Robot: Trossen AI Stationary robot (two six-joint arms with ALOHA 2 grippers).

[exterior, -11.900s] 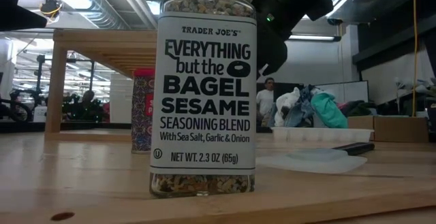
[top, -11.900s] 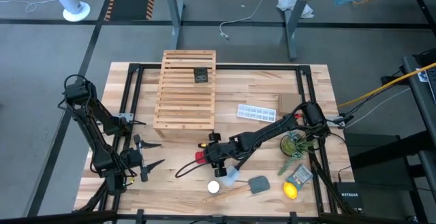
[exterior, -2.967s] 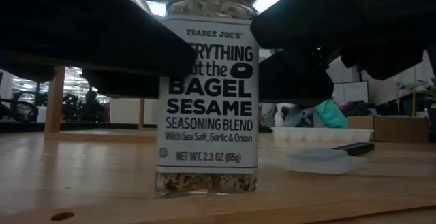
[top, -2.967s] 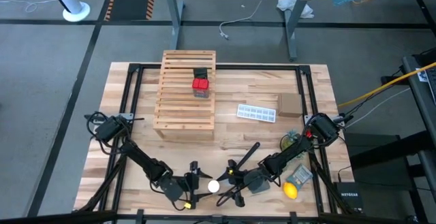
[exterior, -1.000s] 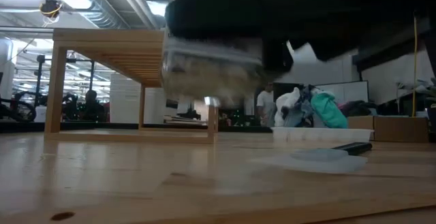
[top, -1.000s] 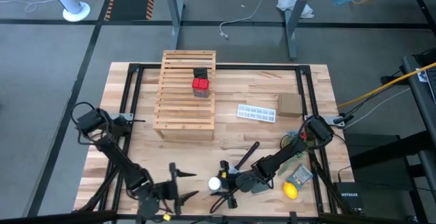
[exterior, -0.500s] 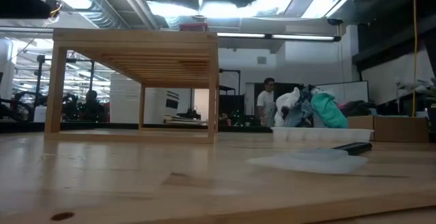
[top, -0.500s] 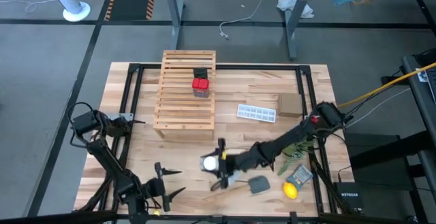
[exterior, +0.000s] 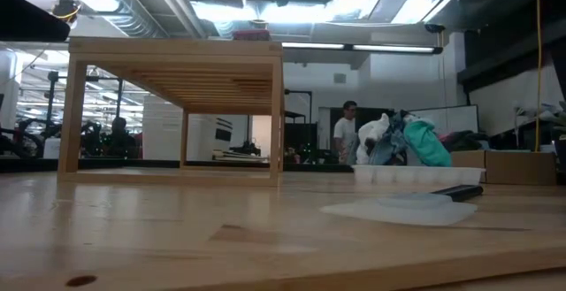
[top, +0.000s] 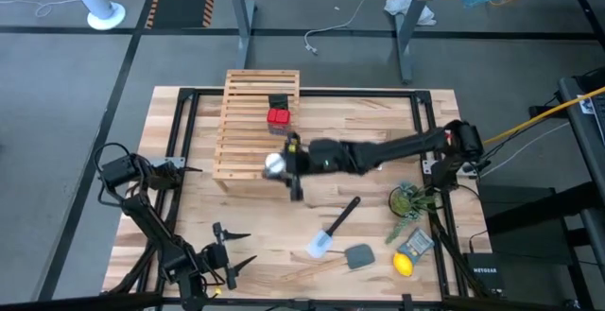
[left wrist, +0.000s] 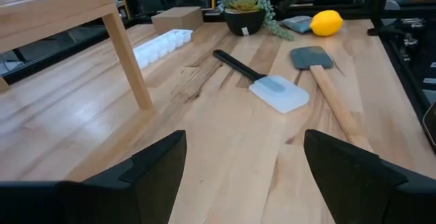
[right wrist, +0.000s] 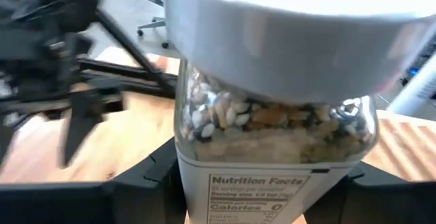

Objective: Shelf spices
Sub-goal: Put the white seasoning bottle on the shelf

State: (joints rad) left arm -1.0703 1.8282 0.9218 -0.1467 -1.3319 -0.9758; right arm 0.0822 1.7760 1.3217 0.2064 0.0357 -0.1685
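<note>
Change: half a second back we saw the jar [top: 275, 164] over bare table below the rack [top: 256, 125]; it now sits at the rack's lower right corner, near the middle of the high view.
Right claw [top: 286, 165]: clamped on the jar, the arm reaching in from the right edge of the frame.
Jar close up: in the right wrist view we see its white lid [right wrist: 300, 20] and seeds between the two dark fingers [right wrist: 146, 176].
Left claw [top: 230, 255]: fingers apart and empty, at the lower left of the high view, a little further right than before.
Rack: the red box [top: 278, 117] and black box [top: 278, 102] sit unmoved on its upper right slats.
Hard to see: in the low view the jar is cut off above the top edge; only the rack [exterior: 172, 65] shows there. We cannot tell whether the jar touches the slats.
</note>
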